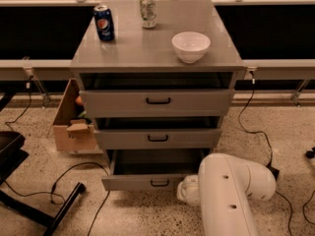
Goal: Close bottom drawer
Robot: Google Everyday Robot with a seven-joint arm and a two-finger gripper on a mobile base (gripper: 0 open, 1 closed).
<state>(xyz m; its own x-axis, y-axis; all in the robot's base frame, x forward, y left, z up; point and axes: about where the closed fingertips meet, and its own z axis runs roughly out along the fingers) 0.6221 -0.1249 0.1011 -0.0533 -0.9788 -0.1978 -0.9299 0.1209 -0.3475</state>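
Below the counter's (147,53) front edge, the claw (188,191), its state impossible to tell, sits by the open bottom drawer (147,182), seemingly to push.

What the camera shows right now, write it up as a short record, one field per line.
bottom drawer: pulled out farthest of the three
middle drawer: out a little
top drawer: out a little
gripper: low, at the right end of the bottom drawer's front, largely hidden by the white arm
cabinet top: blue can, silver can, white bowl
floor, left of cabinet: open cardboard box
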